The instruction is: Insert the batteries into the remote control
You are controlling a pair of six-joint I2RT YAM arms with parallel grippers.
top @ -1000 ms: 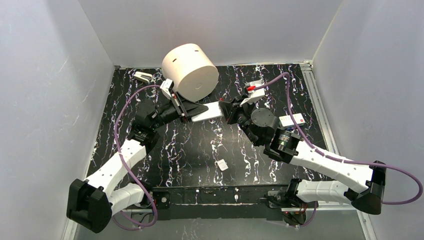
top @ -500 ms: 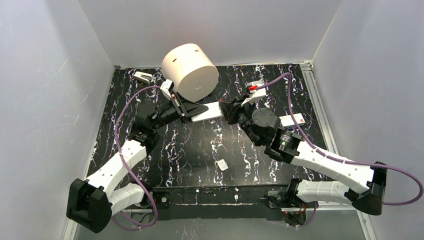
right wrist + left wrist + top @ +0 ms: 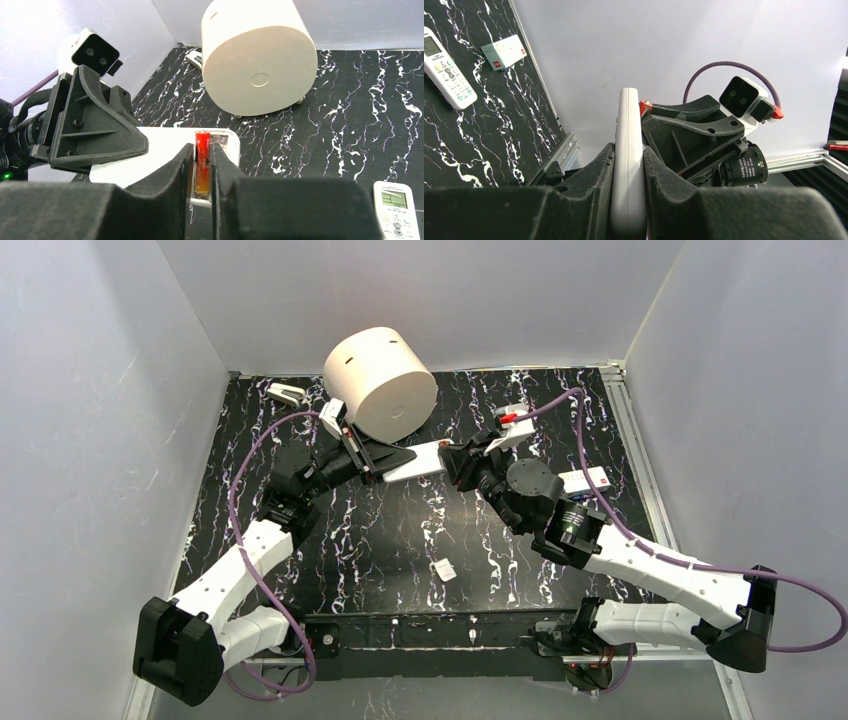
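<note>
Two arms meet over the far middle of the black table (image 3: 380, 530). The left gripper (image 3: 393, 468) is pressed tight on a white remote (image 3: 420, 460) and holds it up off the table. The right gripper (image 3: 452, 458) is right at the remote's right end. A big round tub (image 3: 380, 380) lies on its side just behind them, and you cannot see inside it. A little white cover (image 3: 444, 569) lies alone on the near side. A small white box (image 3: 583, 480) sits to the right, partly under the right arm.

From the left wrist, the remote shows edge-on, squeezed between both black fingers. The right gripper is just past it and blocks what is behind. A second remote (image 3: 446, 75) lies flat on the table near the small box.

From the right wrist, the remote's battery slot (image 3: 220, 142) is open and faces up. One orange-red battery (image 3: 202, 165) lies in it, pointing away. The right fingers sit close on both sides of the battery, but you cannot tell if they squeeze it. The round tub's flat end fills the far side.
</note>
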